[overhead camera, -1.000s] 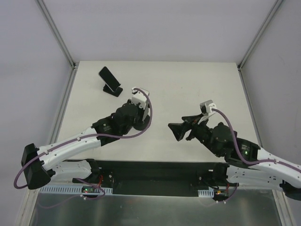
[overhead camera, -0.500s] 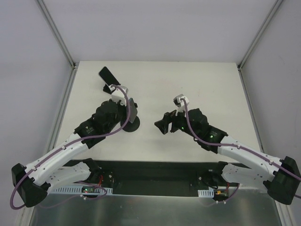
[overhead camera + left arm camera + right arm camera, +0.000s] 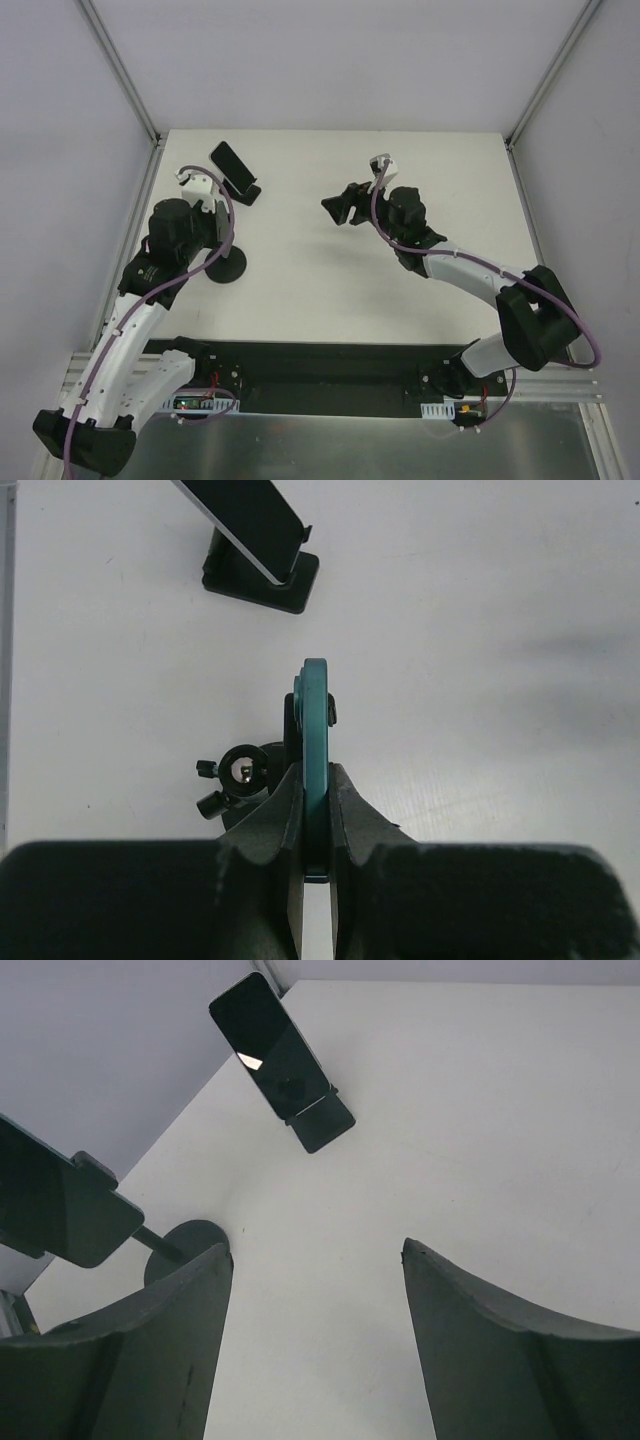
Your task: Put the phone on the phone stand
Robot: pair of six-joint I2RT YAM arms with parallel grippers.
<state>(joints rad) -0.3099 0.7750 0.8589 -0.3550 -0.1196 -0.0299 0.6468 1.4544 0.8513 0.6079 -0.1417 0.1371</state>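
**Grey walls, white table: phone on the wedge**

Pale grey walls [image 3: 350,60] with metal corner posts [image 3: 120,70] close in a matte white table [image 3: 400,290], smooth and plain. At its far left the phone [image 3: 230,160], a thin glossy black slab, leans tilted on a small black wedge [image 3: 247,192], its lower edge caught in the wedge's lip. Nearer the arms is the phone stand [image 3: 226,268]: a flat round matte disc, and a thin rod rising to a flat plate whose edge reads teal in the left wrist view. Whether the disc rests on the table I cannot tell. The left gripper [image 3: 316,780] is clamped tight on that plate, its dark moulded fingers [image 3: 265,825] pressing both faces. The right gripper [image 3: 338,208] hangs over the table's middle, well apart from the phone. Its broad curved jaws are spread wide with nothing between them.
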